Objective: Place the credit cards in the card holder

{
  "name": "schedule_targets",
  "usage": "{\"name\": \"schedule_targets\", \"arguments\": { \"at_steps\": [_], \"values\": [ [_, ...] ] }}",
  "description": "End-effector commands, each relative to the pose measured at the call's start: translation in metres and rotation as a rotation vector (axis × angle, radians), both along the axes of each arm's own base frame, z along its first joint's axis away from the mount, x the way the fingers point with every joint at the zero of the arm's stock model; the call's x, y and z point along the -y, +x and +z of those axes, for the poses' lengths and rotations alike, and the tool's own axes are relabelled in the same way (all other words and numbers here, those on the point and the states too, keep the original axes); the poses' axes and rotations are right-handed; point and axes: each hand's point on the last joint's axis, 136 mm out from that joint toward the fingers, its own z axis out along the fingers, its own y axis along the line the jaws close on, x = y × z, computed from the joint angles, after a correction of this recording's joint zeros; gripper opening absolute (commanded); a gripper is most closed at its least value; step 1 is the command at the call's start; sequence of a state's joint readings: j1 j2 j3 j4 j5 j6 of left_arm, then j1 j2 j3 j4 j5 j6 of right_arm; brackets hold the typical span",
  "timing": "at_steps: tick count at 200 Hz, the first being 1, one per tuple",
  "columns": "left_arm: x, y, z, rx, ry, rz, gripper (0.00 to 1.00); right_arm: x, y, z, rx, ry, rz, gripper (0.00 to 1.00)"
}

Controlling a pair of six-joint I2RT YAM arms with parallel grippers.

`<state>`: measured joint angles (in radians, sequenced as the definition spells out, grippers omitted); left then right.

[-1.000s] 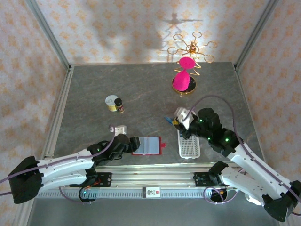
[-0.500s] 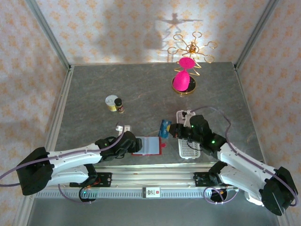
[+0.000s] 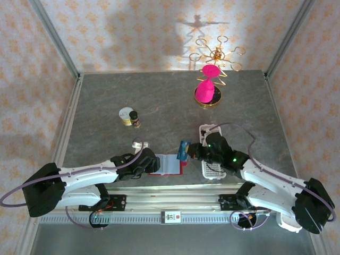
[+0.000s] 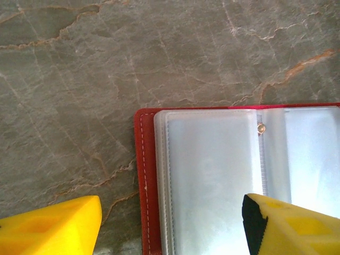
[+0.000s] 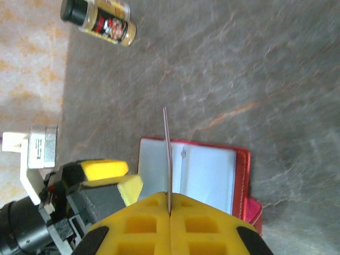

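The right gripper [image 5: 169,201] is pressed together on one credit card [image 5: 167,154], which is tilted, still well above the right edge of the open card holder [image 5: 241,164]. The left gripper [image 4: 171,215] is spread, with one finger [image 4: 53,226] beside the holder's red cover and the other finger [image 4: 292,223] over its clear sleeves. The card looks light, stiff and slick: grip it by one short end, flat faces between the jaws, leading edge free. The sleeves look thin and limp; expect the holder to slide unless pinned by its cover
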<state>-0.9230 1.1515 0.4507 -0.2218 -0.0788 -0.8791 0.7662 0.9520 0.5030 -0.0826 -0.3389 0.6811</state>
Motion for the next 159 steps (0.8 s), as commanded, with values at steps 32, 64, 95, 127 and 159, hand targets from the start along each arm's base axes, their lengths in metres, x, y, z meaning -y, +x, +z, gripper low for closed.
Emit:
{"name": "schedule_targets", "arguments": {
  "at_steps": [32, 64, 95, 127, 159],
  "values": [
    [0.009, 0.013, 0.034, 0.097, -0.046, -0.017, 0.72, 0.068, 0.027, 0.08, 0.422, -0.428, -0.062, 0.0],
    [0.005, 0.011, 0.034, 0.1, -0.05, -0.003, 0.71, 0.082, 0.032, 0.098, 0.259, -0.404, -0.224, 0.0],
    [0.006, 0.01, 0.032, 0.107, -0.074, -0.007, 0.71, 0.094, 0.007, 0.033, -0.101, -0.653, -0.176, 0.0],
    [0.004, 0.009, 0.03, 0.113, -0.066, -0.016, 0.71, 0.105, -0.009, 0.009, -0.188, -0.678, -0.204, 0.0],
    [0.003, 0.007, 0.028, 0.117, -0.077, -0.019, 0.71, 0.109, -0.027, -0.017, -0.255, -0.613, -0.225, 0.0]
  ]
}}
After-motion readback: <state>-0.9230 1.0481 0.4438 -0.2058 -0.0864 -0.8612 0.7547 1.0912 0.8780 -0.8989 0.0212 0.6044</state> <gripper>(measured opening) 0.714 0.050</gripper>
